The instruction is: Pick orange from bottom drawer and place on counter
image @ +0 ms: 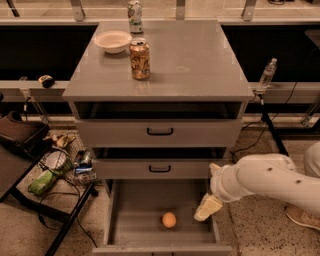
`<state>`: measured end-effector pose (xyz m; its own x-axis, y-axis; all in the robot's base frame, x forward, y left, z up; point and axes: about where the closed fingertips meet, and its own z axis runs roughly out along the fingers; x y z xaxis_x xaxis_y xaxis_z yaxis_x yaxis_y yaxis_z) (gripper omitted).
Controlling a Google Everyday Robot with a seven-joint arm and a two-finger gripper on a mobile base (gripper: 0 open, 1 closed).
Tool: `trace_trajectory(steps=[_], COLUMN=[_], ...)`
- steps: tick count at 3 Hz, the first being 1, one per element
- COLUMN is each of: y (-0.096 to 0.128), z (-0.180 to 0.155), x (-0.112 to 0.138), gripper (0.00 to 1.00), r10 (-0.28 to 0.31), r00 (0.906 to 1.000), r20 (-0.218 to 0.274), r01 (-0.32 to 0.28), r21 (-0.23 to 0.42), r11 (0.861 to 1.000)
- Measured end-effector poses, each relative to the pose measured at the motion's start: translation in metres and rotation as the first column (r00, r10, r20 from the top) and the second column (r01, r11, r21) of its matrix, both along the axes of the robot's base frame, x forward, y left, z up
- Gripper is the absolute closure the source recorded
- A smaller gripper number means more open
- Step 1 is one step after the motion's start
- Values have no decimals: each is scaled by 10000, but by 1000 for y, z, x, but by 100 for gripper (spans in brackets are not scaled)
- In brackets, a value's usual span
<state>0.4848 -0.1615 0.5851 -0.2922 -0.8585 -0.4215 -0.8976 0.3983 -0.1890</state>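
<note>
The orange lies on the flat floor of the open bottom drawer, a little right of its middle. My gripper hangs over the drawer's right side, just right of the orange and above it, apart from it. The white arm reaches in from the right. The counter is the glossy grey top of the cabinet, above the two shut upper drawers with black handles.
On the counter stand a gold-orange soda can, a white bowl and a plastic bottle at the back. A water bottle stands to the right. A low stand with clutter sits left of the cabinet.
</note>
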Motion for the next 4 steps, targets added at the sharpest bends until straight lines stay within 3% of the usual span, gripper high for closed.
trace_trajectory(steps=[2, 3, 4], y=[-22, -18, -10], z=[-131, -215, -268], x=[73, 85, 87], gripper=[0, 0, 0], r10=[-106, -292, -439], r00=[9934, 9922, 9946], r20=[1140, 1214, 942], r01=[29, 99, 230], r21=[676, 1565, 2123], r11=[9977, 9876, 9769])
